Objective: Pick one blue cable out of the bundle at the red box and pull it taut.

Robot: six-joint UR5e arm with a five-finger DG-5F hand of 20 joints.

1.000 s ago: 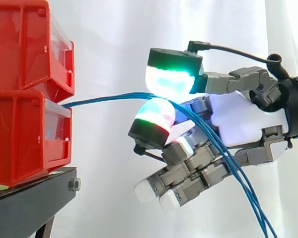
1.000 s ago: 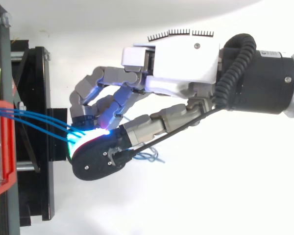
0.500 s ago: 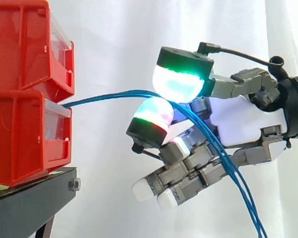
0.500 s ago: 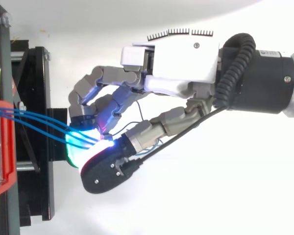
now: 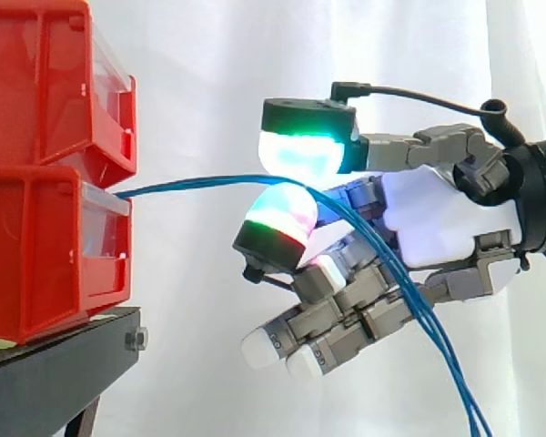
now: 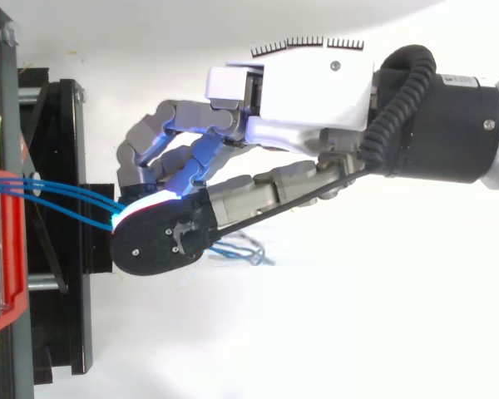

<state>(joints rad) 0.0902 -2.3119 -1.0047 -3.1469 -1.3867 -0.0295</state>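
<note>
Running from the lower red box (image 5: 55, 255) to the right, the blue cables (image 5: 191, 184) are being pinched between the glowing pads (image 5: 300, 150) of the hand (image 5: 437, 223), while the rest are being held curled underneath.

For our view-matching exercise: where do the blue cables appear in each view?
Side view: blue cables arc from the red bin at left through the hand, then drop lower right.
Top view: left, fanning from the bin's edge to the hand.
Shared landmark: the red bin.
</note>
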